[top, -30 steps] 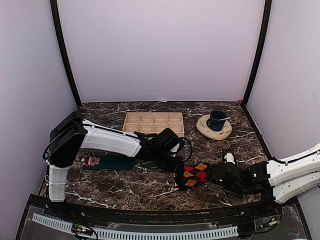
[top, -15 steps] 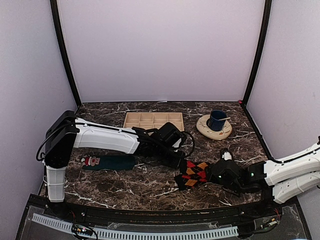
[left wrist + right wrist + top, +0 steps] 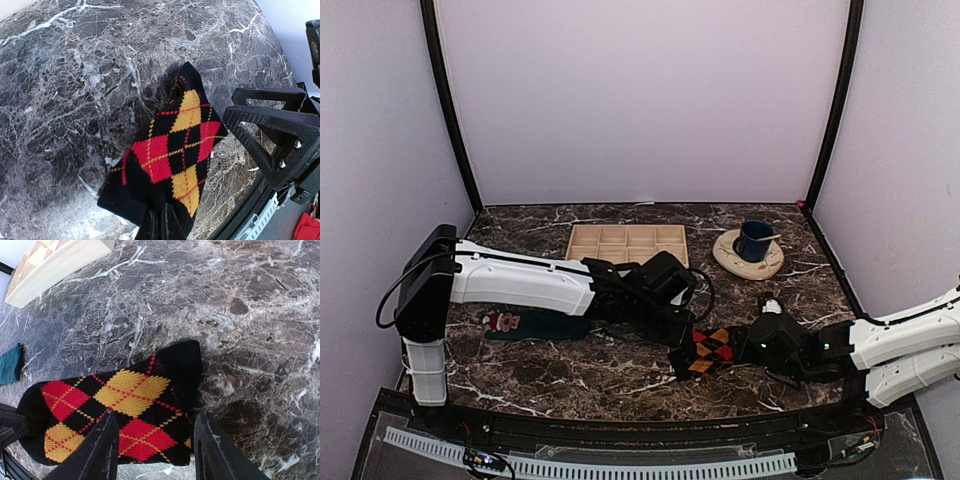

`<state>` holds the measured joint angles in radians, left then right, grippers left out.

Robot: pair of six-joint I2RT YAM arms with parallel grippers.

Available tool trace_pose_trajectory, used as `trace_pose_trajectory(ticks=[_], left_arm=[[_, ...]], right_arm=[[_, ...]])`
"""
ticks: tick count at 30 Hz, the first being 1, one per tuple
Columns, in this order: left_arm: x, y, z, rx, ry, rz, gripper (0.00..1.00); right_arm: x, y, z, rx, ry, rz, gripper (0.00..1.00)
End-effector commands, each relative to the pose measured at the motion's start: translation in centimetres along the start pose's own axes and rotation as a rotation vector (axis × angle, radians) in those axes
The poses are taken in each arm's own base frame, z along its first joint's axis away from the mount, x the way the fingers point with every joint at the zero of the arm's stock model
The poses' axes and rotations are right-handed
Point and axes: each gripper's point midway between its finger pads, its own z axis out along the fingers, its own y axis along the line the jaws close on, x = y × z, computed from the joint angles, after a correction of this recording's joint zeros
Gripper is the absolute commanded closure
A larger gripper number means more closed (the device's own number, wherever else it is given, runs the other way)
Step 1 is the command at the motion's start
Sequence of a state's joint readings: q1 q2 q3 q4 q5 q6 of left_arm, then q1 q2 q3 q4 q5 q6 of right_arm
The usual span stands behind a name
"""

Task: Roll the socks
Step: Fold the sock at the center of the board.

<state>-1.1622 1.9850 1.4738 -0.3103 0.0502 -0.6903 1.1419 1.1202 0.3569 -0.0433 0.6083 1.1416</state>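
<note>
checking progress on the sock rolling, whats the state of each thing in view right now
argyle sock, lying on the table, not rolled, one end pinched
teal sock, laid out flat, not rolled, untouched
left end effector, shut on the argyle sock's end
right end effector, open, fingers straddling the argyle sock's opposite edge
wooden tray, upright, visible compartments look empty
cup, upright on its saucer

The argyle sock (image 3: 708,350), black with red and orange diamonds, lies near the front edge, one end seemingly lifted. The teal Santa sock (image 3: 535,324) lies flat, well left.
</note>
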Motion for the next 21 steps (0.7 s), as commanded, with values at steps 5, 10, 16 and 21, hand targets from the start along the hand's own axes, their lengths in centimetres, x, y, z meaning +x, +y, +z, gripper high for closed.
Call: trace_pose_trajectory(ticks=[5,10,16,21], left_arm=[[0.9,-0.6,-1.5,-0.018,-0.003,-0.026,0.99],[2.0,0.0,-1.0,-0.037,0.015,-0.034,0.98],[3.0,1.0,-0.5,-0.061,0.03,-0.036,0.96],[3.4,1.7,-0.2,-0.079,0.029,-0.027,0.92]], right_arm=[[-0.6,1.8,0.2,-0.066,0.014,-0.027,0.53],[-0.5,2.5,0.5,-0.071,0.034,-0.063,0.54],[-0.4,3.4,1.1,-0.084,0.051,-0.082,0.56],[-0.3,4.2,1.7,-0.088,0.067,-0.103,0.61]])
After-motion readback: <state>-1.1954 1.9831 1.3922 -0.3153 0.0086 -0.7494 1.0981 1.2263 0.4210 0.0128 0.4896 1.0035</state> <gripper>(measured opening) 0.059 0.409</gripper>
